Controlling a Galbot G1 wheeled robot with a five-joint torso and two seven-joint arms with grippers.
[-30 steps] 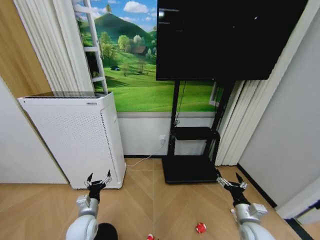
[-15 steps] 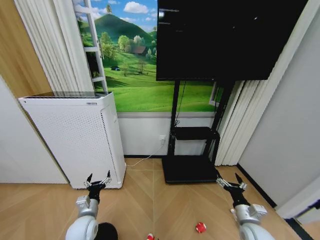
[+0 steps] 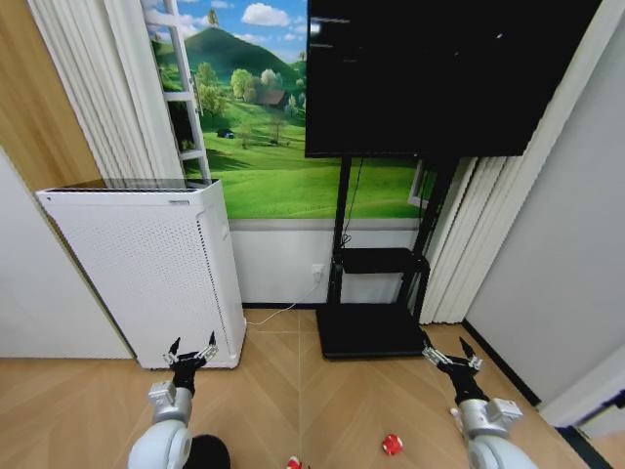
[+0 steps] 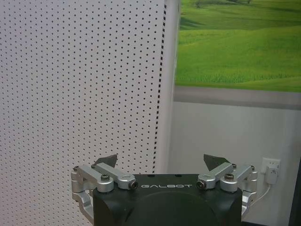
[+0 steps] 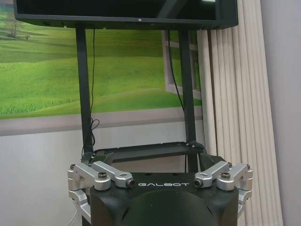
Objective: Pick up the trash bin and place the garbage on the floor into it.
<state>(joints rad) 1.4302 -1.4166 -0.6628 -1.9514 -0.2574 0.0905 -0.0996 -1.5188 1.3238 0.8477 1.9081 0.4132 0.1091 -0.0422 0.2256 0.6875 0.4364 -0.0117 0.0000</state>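
Note:
The black trash bin (image 3: 209, 454) peeks in at the bottom edge of the head view, partly hidden behind my left arm. On the wooden floor lie a red scrap of garbage (image 3: 392, 445) and a red-and-white scrap (image 3: 292, 463) cut by the frame edge. My left gripper (image 3: 192, 350) is held up, open and empty, in front of the white appliance. The left gripper (image 4: 163, 161) faces that perforated panel in the left wrist view. My right gripper (image 3: 444, 352) is likewise raised, open and empty. In the right wrist view the right gripper (image 5: 157, 165) points at the TV stand.
A tall white perforated appliance (image 3: 146, 274) stands at the left against the wall. A black TV stand base (image 3: 371, 332) with a shelf and a large screen (image 3: 439, 68) is ahead. A cable runs from a wall socket (image 3: 317, 271) along the floor.

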